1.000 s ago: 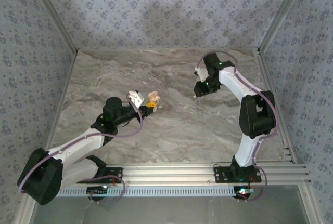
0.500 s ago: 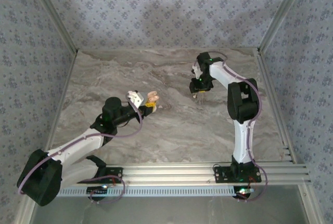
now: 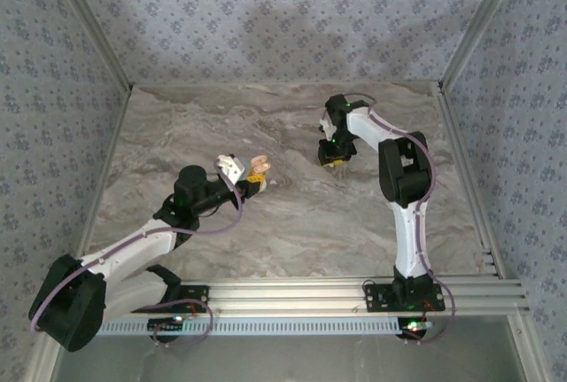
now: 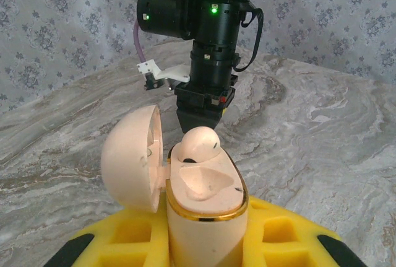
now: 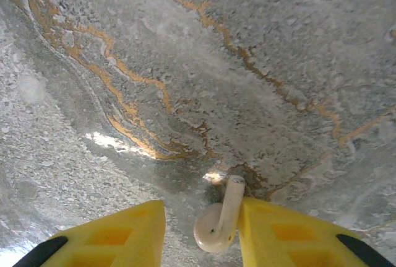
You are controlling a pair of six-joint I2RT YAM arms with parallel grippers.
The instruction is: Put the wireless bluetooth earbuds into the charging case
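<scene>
My left gripper (image 3: 252, 180) is shut on the pinkish charging case (image 3: 260, 167), holding it upright above the table. Seen from the left wrist, the case (image 4: 207, 199) sits between the yellow fingers (image 4: 117, 242) with its lid (image 4: 131, 158) swung open to the left. One earbud (image 4: 199, 146) rests in the far socket, and the near socket is empty. My right gripper (image 3: 330, 159) points down at the table to the right of the case. A white earbud (image 5: 221, 220) stands on the marble between its open fingers. It leans on the right finger (image 5: 278, 230) and is apart from the left finger (image 5: 124, 233).
The right arm's wrist (image 4: 207, 50) hangs just beyond the case in the left wrist view. A marble-patterned tabletop (image 3: 283, 222) is enclosed by patterned walls, with metal rails (image 3: 354, 293) along the near edge.
The right arm has swung left and lowered towards the table, and its jaws have narrowed around the earbud. The left arm and the case have not moved.
</scene>
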